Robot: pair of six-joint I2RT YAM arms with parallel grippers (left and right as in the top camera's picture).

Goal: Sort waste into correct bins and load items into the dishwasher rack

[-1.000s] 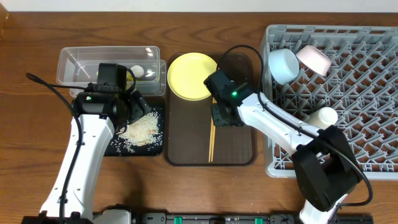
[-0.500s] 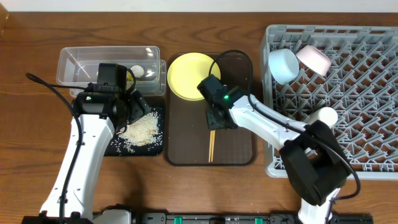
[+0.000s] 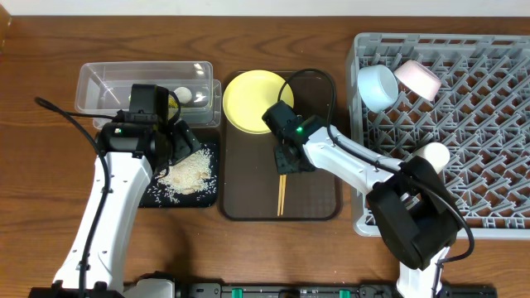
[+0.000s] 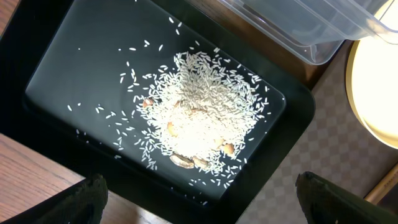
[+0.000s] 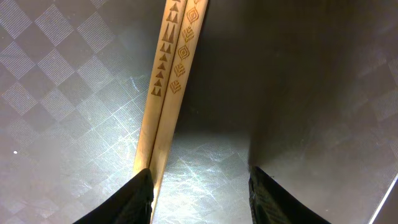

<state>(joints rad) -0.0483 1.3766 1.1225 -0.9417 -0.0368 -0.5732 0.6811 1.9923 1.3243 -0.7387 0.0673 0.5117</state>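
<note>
Centre of the overhead frame, the right gripper (image 3: 291, 157) hangs low over the dark brown serving tray (image 3: 319, 199), at the upper end of the wooden chopsticks (image 3: 281, 192) lying lengthwise on it, just below the yellow plate (image 3: 252, 101). The step in hand looks like picking the chopsticks up for the dishwasher rack (image 3: 464, 165) at the right of the frame, where two bowls and a cup already sit. The right wrist view adds what the overhead hides: the jaws stand partly apart and grasp nothing, and the pair runs down to the left-hand finger, not through the middle of the gap. So the next move probably calls for a small sideways shift to centre the sticks before closing and lifting. At centre left, the left gripper (image 3: 178, 141) hovers spread wide and empty. Its own view shows the rice (image 4: 202, 118) heaped in the black tray (image 4: 74, 56), with brownish scraps mixed in.
</note>
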